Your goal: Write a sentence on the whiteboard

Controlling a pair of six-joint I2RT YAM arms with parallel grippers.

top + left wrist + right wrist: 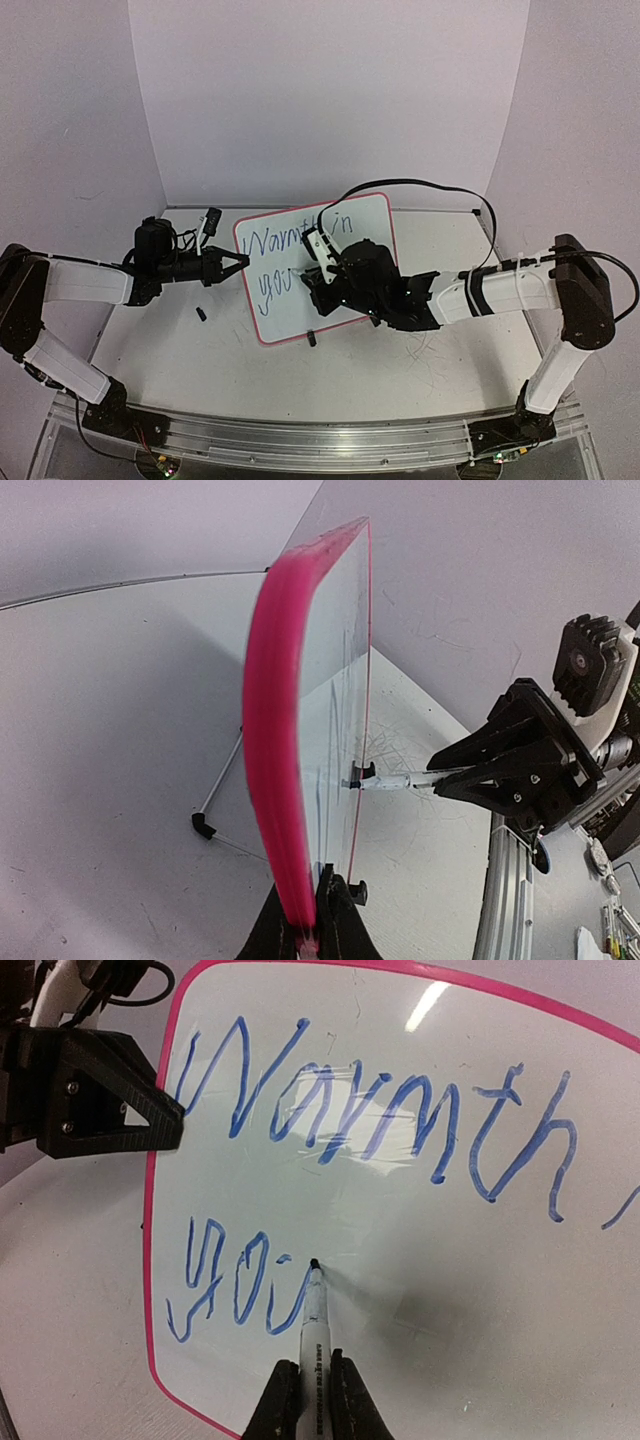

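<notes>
The whiteboard (368,226) stands tilted at mid-table, white with a pink frame (270,730). My left gripper (238,262) is shut on its left edge, jaws pinching the frame (318,905). The sentence (370,1110) reads "Warmth in" on the top line in blue script, with "you" (230,1280) below it. My right gripper (313,1385) is shut on a white marker (313,1320). The marker's dark tip touches the board at the end of the "u" stroke. From the top view the right gripper (325,268) covers the board's middle and hides part of the lower line.
The board's wire stand with a black foot (203,825) sits behind it. A small black cap (201,313) lies on the table left of the board. A black cable (440,185) arcs over the back right. An aluminium rail (300,435) runs along the near edge.
</notes>
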